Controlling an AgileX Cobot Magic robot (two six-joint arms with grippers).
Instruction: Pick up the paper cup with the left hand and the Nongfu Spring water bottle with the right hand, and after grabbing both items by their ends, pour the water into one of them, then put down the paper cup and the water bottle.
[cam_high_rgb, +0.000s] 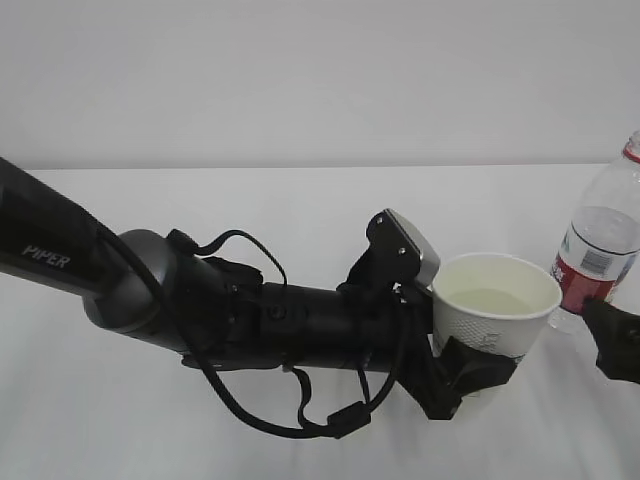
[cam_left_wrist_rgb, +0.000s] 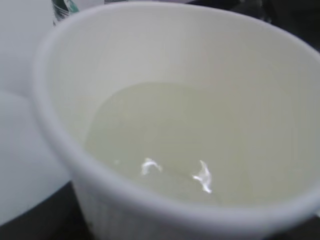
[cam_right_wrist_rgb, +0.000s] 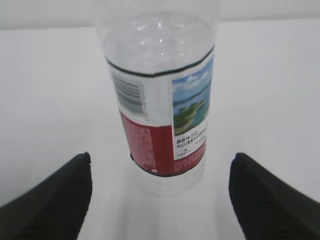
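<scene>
The white paper cup (cam_high_rgb: 495, 318) is upright, and my left gripper (cam_high_rgb: 470, 372) is shut on its lower part. A pale pool of water (cam_high_rgb: 487, 300) lies inside it. In the left wrist view the paper cup (cam_left_wrist_rgb: 175, 50) fills the frame, with the water (cam_left_wrist_rgb: 170, 145) glinting at the bottom. The Nongfu Spring water bottle (cam_high_rgb: 600, 250) stands uncapped on the table at the far right. My right gripper (cam_right_wrist_rgb: 161, 165) is open wide. Its black fingertips (cam_right_wrist_rgb: 75, 185) stand on either side of the bottle (cam_right_wrist_rgb: 160, 100), just short of its base and not touching it.
A white table (cam_high_rgb: 300, 200) runs back to a plain white wall. The thick black left arm (cam_high_rgb: 150, 280) with its looping cables lies across the middle. Only the tip of the right gripper (cam_high_rgb: 615, 335) shows at the right edge, close to the cup.
</scene>
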